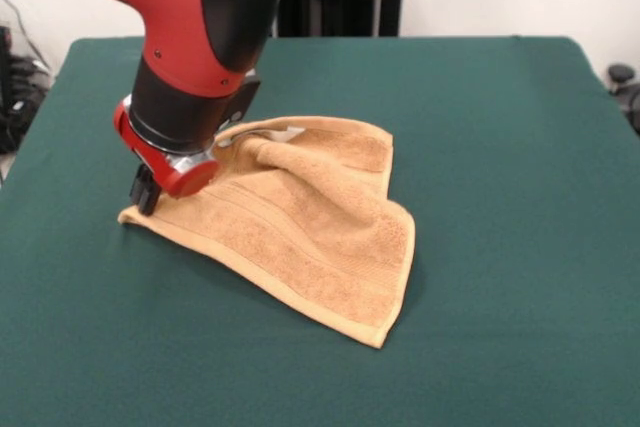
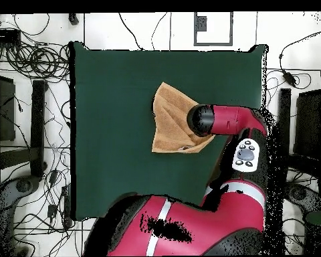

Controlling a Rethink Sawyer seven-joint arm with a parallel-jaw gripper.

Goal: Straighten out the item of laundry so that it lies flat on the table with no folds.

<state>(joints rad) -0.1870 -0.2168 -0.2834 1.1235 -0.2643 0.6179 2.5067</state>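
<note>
The tan terry towel (image 1: 300, 222) lies on the dark green table (image 1: 500, 147), spread but rumpled, with a raised fold running from its far edge toward the middle and its right side doubled over. It also shows in the overhead view (image 2: 173, 120). My gripper (image 1: 146, 192) is down at the towel's left corner, its black tips touching or pinching that corner at the table surface. The arm's red and black wrist leaves the fingertips in view. In the overhead view the arm (image 2: 220, 120) covers the gripper and the towel's right edge.
Green table surface extends on all sides of the towel (image 2: 110, 134). Cables and chair bases lie on the floor around the table (image 2: 29, 60). The robot's red base fills the bottom of the overhead view (image 2: 190, 227).
</note>
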